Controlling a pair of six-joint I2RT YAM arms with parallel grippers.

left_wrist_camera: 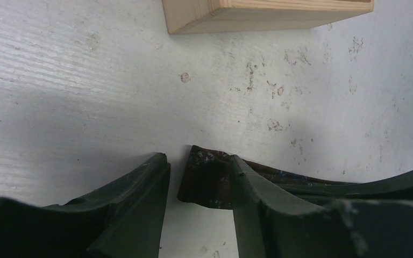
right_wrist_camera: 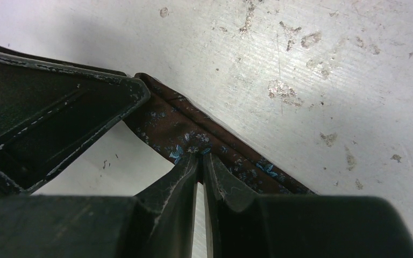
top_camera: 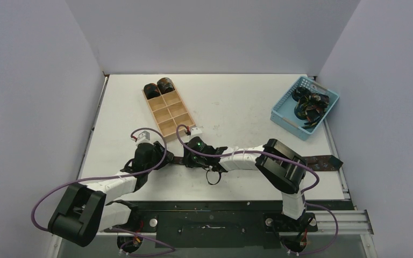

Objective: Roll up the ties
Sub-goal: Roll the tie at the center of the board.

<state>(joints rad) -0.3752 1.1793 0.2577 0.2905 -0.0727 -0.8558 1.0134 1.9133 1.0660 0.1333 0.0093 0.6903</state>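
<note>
On scuffed table (right_wrist_camera: 328,64), right end effector (right_wrist_camera: 200,161) pinches patterned tie (right_wrist_camera: 193,134); left end effector (left_wrist_camera: 198,161) half-open.

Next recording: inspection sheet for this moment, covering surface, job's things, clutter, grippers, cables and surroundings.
Surface: white table, scuffed and stained.
Job's things: one dark patterned necktie lying flat across the near part of the table; two rolled dark ties in the far compartments of the tan wooden tray; a heap of loose ties in the light blue plastic basket.
Clutter: nothing seen.
Grippers: left gripper open, fingers either side of the necktie's narrow end; right gripper shut, pinching the necktie's edge.
Cables: purple cables looped along both arms.
Surroundings: plain pale walls on three sides.
</note>
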